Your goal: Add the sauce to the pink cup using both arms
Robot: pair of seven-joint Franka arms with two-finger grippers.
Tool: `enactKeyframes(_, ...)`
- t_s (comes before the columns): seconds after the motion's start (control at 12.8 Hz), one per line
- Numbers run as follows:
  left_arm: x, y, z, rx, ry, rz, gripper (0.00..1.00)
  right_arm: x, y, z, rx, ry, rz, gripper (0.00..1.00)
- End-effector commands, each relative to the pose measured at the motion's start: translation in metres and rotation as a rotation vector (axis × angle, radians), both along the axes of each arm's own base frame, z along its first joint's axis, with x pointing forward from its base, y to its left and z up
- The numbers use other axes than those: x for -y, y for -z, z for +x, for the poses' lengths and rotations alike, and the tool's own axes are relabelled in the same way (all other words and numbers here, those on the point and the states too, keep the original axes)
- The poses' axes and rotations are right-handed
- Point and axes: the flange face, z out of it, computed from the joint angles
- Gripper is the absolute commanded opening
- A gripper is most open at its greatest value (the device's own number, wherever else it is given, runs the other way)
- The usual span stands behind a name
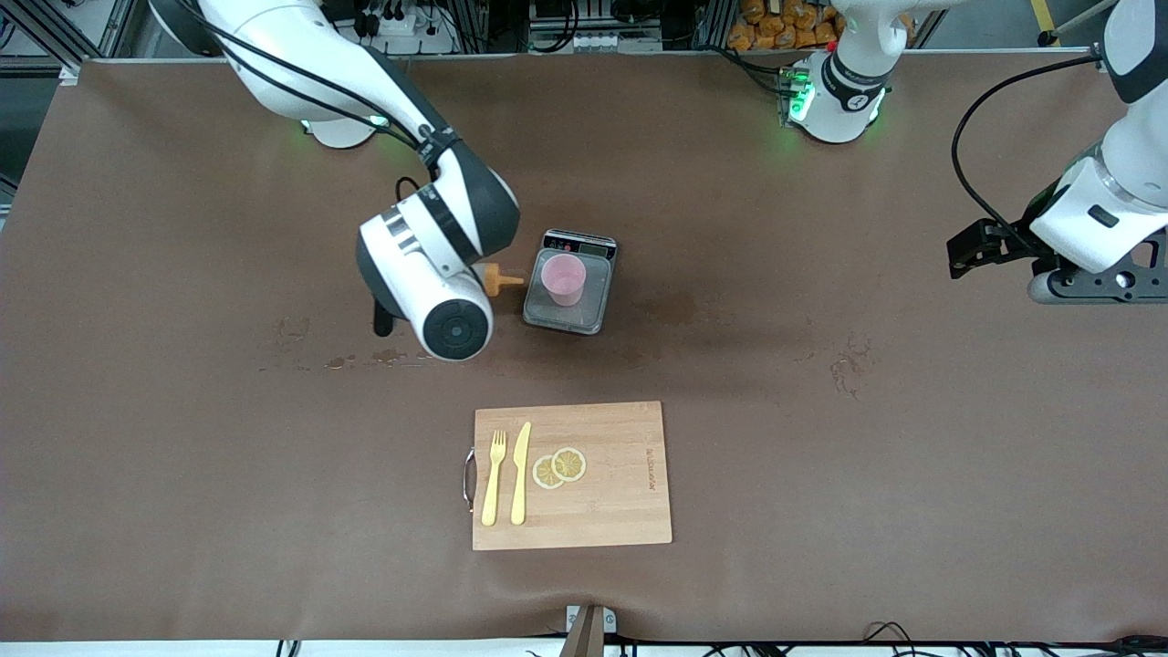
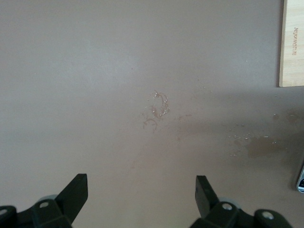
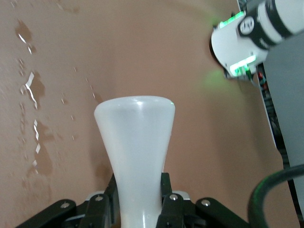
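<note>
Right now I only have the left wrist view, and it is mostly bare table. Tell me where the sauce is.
Observer: The sauce is clamped in the right hand, tipped on its side beside the scale.
Operator: My left hand waits open over bare table. Give me the nozzle's aim.
Observer: The orange nozzle points at the pink cup, which stands on the scale; the tip is short of the cup's rim.
</note>
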Motion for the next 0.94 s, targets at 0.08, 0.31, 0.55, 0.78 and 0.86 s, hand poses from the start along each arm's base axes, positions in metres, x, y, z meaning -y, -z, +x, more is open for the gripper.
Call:
enactKeyframes(0.08,-0.001,-0.004,-0.009,0.004,0.000,-0.010,1.00,-0.015,0.003,-0.004,0.003,0.039,-0.016,0.06)
enactKeyframes(0.31,-0.001,-0.003,-0.009,0.003,0.000,-0.010,1.00,-0.014,0.002,-0.015,-0.033,0.048,-0.096,0.01)
enactKeyframes(0.55,-0.001,-0.002,-0.008,0.004,0.002,-0.011,1.00,-0.017,-0.003,-0.014,-0.024,0.048,-0.094,0.00)
enactKeyframes(0.78,-0.001,-0.003,-0.007,0.007,0.000,-0.012,1.00,-0.014,0.009,-0.015,-0.043,0.039,-0.097,0.00)
enactKeyframes(0.86,-0.001,-0.003,-0.008,0.007,0.002,-0.012,1.00,-0.012,0.008,-0.010,-0.036,0.032,-0.064,0.00)
